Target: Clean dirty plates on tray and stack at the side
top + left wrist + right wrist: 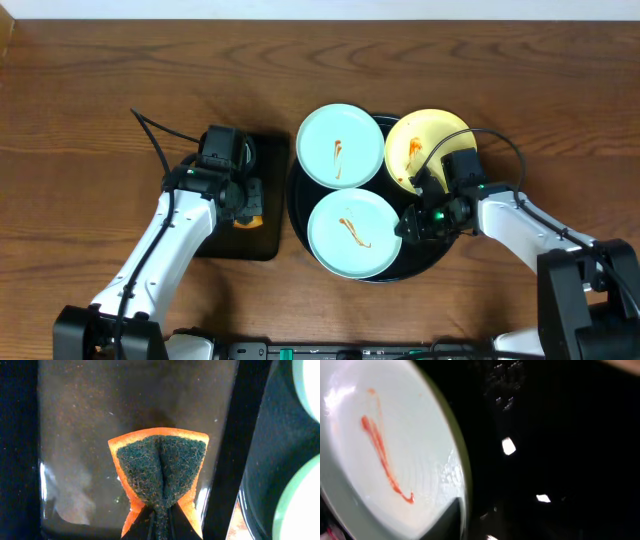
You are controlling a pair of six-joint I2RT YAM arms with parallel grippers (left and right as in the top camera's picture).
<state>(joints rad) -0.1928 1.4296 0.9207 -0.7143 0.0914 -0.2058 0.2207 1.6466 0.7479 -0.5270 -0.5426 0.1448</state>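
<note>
Three plates sit on the round black tray (pixel 425 258), which lies on the wooden tabletop (pixel 100 90) just right of centre and close to the near edge. Closest to the robot is the near blue plate (pixel 353 233), flat on the tray, with a thin orange-red sauce streak (pixel 382 457) curling across its middle. Behind it, the far blue plate (pixel 340 147) carries a short orange smear. The two rims meet, but from above I cannot tell whether they touch or overlap. On the tray's far right side is the yellow plate (pixel 425 150), marked with brownish-orange smears.

The right gripper (pixel 407 222) is at the near blue plate's right rim. In its wrist view one dark fingertip shows at the bottom, right against that rim, with the glossy tray floor and its bright glints beside it. I cannot tell whether the jaws have the rim pinched.

Just left of the round tray is a rectangular black tray (pixel 260 245). Over it, the left gripper (pixel 160 524) is clamped tight on an orange sponge (pixel 160 467). The sponge's dark green scouring face is turned up and folded into a crease down its middle. I cannot tell whether the sponge touches the tray floor beneath it.
</note>
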